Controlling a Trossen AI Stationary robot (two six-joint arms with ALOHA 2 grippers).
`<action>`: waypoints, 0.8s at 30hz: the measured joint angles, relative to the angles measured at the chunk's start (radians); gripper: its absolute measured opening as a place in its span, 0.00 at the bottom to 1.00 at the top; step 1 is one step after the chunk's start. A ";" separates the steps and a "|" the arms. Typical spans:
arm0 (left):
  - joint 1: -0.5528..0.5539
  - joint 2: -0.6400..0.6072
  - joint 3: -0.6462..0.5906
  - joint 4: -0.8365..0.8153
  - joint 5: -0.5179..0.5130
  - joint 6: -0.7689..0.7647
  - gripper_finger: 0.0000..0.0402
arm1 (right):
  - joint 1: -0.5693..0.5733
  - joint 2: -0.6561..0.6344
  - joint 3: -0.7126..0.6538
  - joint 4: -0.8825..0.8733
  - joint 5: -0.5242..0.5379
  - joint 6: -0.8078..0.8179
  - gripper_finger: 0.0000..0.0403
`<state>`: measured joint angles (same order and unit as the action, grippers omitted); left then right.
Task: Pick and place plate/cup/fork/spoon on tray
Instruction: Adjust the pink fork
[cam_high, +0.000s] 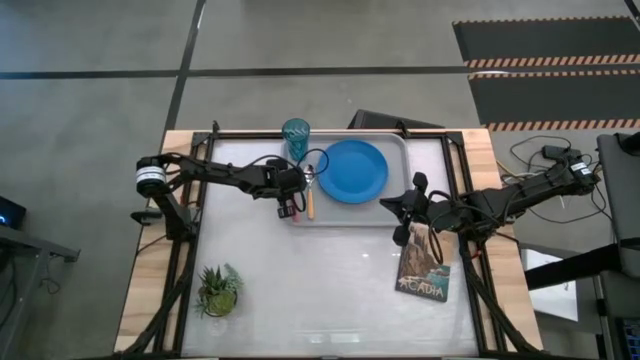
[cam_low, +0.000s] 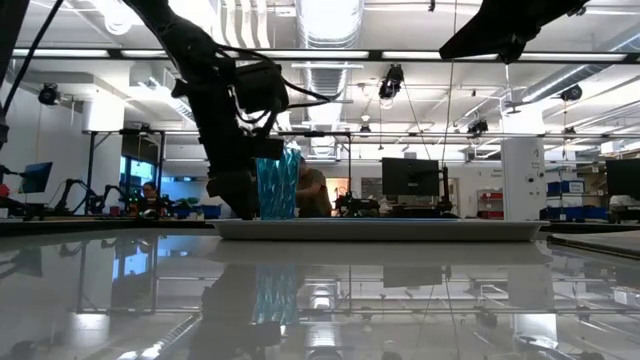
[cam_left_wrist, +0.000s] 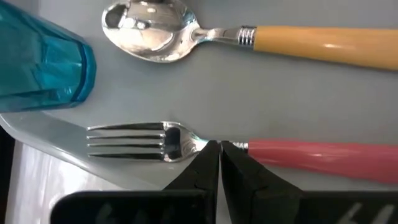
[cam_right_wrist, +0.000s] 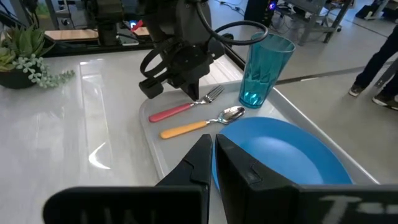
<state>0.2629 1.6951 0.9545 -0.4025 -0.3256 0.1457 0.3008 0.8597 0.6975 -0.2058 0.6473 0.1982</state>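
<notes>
The grey tray (cam_high: 340, 214) holds the blue plate (cam_high: 352, 170), the teal cup (cam_high: 296, 135) at its far left corner, and the orange-handled spoon (cam_left_wrist: 298, 43) beside the pink-handled fork (cam_left_wrist: 311, 157). Both lie flat along the tray's left side. My left gripper (cam_left_wrist: 219, 148) is shut and slants down, with its tips at the fork's neck; it also shows in the right wrist view (cam_right_wrist: 200, 96). My right gripper (cam_right_wrist: 213, 146) is shut and empty, over the plate's right edge (cam_high: 392, 204). My left gripper has its shut fingertips (cam_left_wrist: 210, 152) at the fork's neck (cam_left_wrist: 202, 144), between tines and pink handle. It comes slanting down from above. The fork lies flat on the tray. I cannot tell whether the tips touch it.
A dark picture book (cam_high: 422, 265) lies near the table's right side, below my right gripper. A small potted plant (cam_high: 218, 290) stands at the near left. Room and people show beyond the table in the low view.
</notes>
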 joint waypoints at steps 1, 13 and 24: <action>0.002 0.000 0.000 0.005 0.000 0.004 0.00 | 0.000 0.000 0.000 0.000 0.000 0.000 0.02; 0.047 0.000 -0.021 0.064 -0.031 0.020 0.00 | 0.000 0.000 0.000 0.000 0.000 0.000 0.02; 0.052 -0.001 -0.023 0.084 -0.013 -0.007 0.00 | 0.000 0.000 0.000 -0.005 0.000 0.002 0.02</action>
<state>0.3154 1.6943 0.9319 -0.3187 -0.3388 0.1391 0.3008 0.8600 0.6974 -0.2103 0.6473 0.1997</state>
